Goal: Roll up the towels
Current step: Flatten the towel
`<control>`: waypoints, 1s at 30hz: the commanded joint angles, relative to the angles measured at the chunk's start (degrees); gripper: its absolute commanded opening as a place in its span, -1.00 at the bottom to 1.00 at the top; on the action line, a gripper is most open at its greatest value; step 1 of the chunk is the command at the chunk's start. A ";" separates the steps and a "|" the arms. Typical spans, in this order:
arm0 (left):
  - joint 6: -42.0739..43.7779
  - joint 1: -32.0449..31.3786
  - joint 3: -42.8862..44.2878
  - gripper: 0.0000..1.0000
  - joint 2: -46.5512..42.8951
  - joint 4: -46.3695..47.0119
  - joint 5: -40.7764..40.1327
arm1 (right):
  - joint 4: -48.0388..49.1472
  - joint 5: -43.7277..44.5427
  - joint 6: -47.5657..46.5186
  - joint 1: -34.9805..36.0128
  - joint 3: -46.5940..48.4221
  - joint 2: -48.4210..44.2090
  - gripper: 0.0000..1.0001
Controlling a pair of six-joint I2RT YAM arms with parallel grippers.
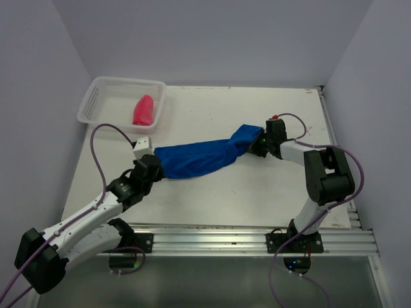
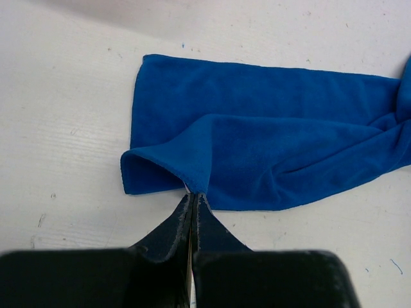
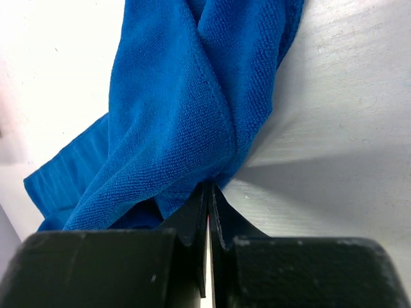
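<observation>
The blue towel [image 1: 199,157] lies in the middle of the tabletop [image 1: 225,199], stretched between the 2 arms; the left tool [image 2: 192,196] is fully closed on a corner of its left end; the right tool [image 3: 209,189] is fully closed on its bunched right end. Its long axis goes left to right, the right end a little farther from the bases and twisted. I judge this is the straightening step before rolling; the next move must undo the twist and lay the cloth flat. The pink towel [image 1: 144,110], seemingly rolled, rests in the basket [image 1: 96,96].
</observation>
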 commanded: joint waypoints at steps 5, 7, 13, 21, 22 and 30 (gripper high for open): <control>1.16 0.34 0.35 -1.00 -1.69 0.45 -0.81 | 1.07 -0.87 0.54 -0.94 -0.35 -4.68 -1.00; 1.25 0.34 0.61 -1.00 -2.13 0.18 -1.16 | 0.89 -0.86 0.45 -1.11 -0.70 -5.56 -1.00; 0.72 0.34 0.53 -1.00 -2.84 -0.61 -0.98 | -0.07 -0.86 0.36 -1.90 -2.11 -9.43 -1.00; 2.65 4.89 4.12 -1.00 -1.44 1.40 5.40 | -5.59 -1.83 0.63 -5.59 -0.62 -16.46 -1.00; 3.00 6.22 4.57 -1.00 -0.74 2.02 7.26 | -6.13 -2.18 0.63 -6.64 -0.18 -17.77 -1.00; 4.94 18.00 17.55 -1.00 7.70 5.19 20.89 | -10.61 -5.61 0.19 -12.70 5.36 -21.03 -1.00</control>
